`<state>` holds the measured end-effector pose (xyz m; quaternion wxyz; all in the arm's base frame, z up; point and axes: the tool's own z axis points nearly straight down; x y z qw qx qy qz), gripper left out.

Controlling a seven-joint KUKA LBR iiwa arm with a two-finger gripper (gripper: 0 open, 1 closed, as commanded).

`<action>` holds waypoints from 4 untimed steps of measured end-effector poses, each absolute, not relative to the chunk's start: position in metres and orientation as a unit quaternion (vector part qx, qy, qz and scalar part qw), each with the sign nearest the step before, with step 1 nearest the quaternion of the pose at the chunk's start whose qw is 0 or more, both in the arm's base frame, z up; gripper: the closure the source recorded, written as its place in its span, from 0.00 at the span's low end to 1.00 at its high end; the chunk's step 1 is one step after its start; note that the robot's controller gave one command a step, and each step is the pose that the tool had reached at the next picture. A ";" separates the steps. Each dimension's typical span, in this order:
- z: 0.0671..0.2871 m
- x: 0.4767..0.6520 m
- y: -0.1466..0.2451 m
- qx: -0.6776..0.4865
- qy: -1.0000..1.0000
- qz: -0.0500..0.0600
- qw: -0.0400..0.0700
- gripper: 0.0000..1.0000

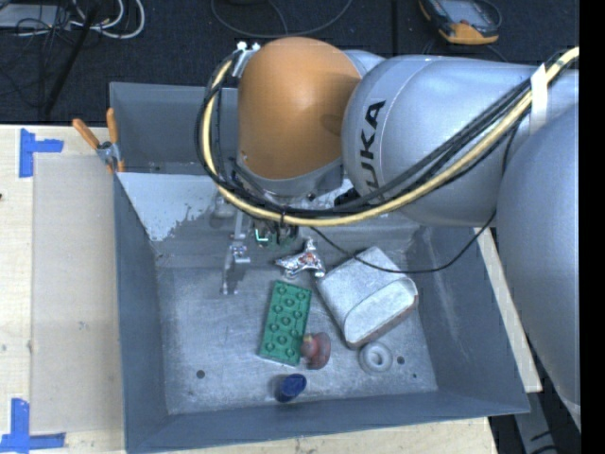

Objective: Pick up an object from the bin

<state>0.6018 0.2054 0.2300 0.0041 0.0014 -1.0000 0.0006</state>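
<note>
While end effector [248, 253] grip's unclear, 1 grn brick [285, 322], 1 foil wad [301, 263], 1 washer [378, 357]

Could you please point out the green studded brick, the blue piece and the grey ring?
green studded brick [285, 323]: camera view, middle of its top.
blue piece [290, 386]: camera view, its middle.
grey ring [368, 358]: camera view, left of its band.

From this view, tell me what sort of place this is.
Probably a robotics lab: a KUKA arm over a grey metal bin of small things, cables on the dark floor behind.
</note>
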 end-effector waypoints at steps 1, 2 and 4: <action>0.138 0.548 0.139 0.113 -0.994 0.001 0.004 0.00; 0.076 0.578 0.046 0.155 -0.988 -0.002 -0.005 0.00; 0.205 0.590 0.039 0.153 -0.988 0.000 -0.005 1.00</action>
